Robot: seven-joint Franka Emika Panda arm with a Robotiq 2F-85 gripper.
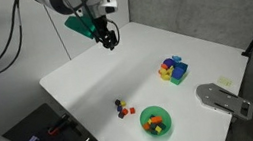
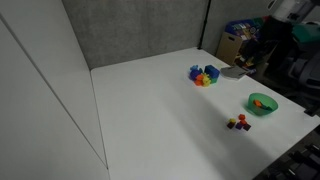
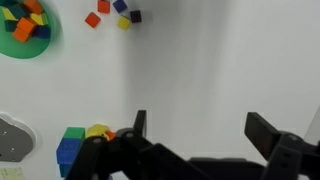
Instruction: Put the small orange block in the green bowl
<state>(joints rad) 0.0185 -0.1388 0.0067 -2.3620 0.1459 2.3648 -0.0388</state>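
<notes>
The green bowl stands near the table's front edge and also shows in an exterior view and at the top left of the wrist view. Small blocks lie in it, among them an orange one. A cluster of tiny cubes sits beside the bowl: red, orange-red, yellow and purple. I cannot tell which orange piece is the small orange block. My gripper hangs high over the far side of the table, open and empty.
A pile of bigger coloured blocks stands mid-table and shows at the wrist view's lower left. A grey flat object lies at the table's edge beyond the bowl. Boxes and clutter stand past the table.
</notes>
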